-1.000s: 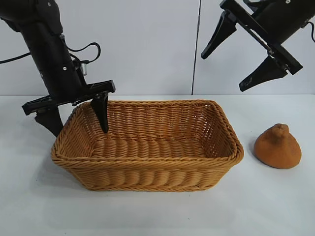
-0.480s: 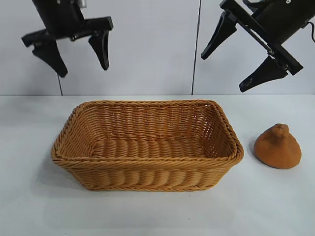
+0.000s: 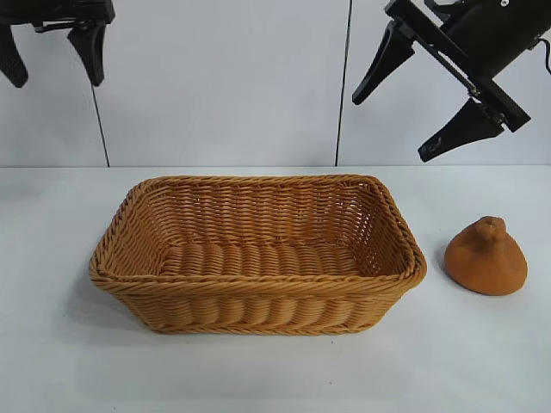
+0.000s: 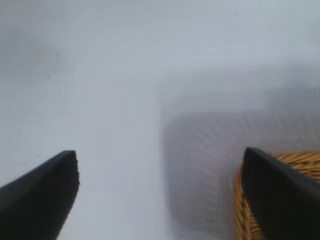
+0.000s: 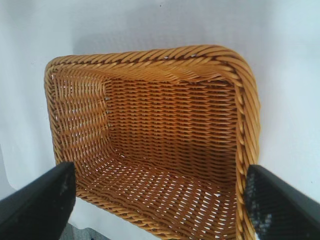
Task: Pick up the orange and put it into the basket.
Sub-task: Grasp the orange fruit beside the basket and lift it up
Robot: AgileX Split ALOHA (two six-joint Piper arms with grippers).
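Right gripper (image 3: 430, 99) hangs high above the table (image 3: 482, 344), its two black fingers spread wide apart and holding nothing. Below it and a little to its right side sits the orange (image 3: 486, 256), a dull orange-brown cone-shaped lump with a small knob on top, upright on the white surface. Below the gripper on its other side stands the basket (image 3: 258, 288), a large honey-tan wicker rectangle with a braided rim; nothing can be seen inside it. The orange lies just beside the basket's short end, apart from it, not touching. In the right wrist view the basket's woven interior (image 5: 165, 145) fills the space between the two fingertips, so this gripper seems aimed at the basket rather than at the fruit.

Left gripper (image 3: 52, 52) sits far off at the opposite upper corner, fingers also parted and holding nothing, well above the table.

Judging by this, the pick has not yet begun; the step in hand is the left arm's withdrawal. The next move likely calls for swinging the right gripper over the orange, descending with fingers wide enough to straddle the cone, and closing low on its broad base.
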